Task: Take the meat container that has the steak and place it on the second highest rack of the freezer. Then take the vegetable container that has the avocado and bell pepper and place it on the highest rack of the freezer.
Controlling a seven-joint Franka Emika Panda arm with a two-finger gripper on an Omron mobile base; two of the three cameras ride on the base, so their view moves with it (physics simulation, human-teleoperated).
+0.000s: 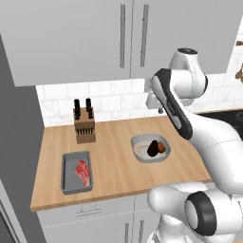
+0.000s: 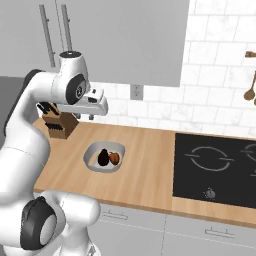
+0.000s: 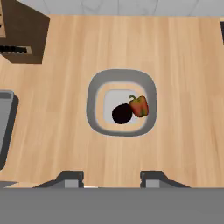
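1. Pincer (image 3: 112, 177) hangs above the wooden bench (image 1: 118, 133); from the hand camera I see its two tips parted with bare wood between them, gripping nothing.
2. Bowl (image 3: 121, 103) sits on the bench right under my hand camera, upright, well apart from the tips.
3. Inside it the avocado (image 3: 122, 113) and pepper (image 3: 139, 106) lie touching each other.
4. From the left base camera the tray (image 1: 76, 172) rests on the bench left of the bowl, near the front edge, with the steak (image 1: 83, 172) flat inside it.
5. Knife block (image 1: 84, 122) stands behind the tray, against the tiled wall.
6. From the right base camera I see a black hob (image 2: 215, 167) set into the bench, right of the bowl and apart from it.
7. Grey cupboards (image 1: 95, 38) hang above the bench.
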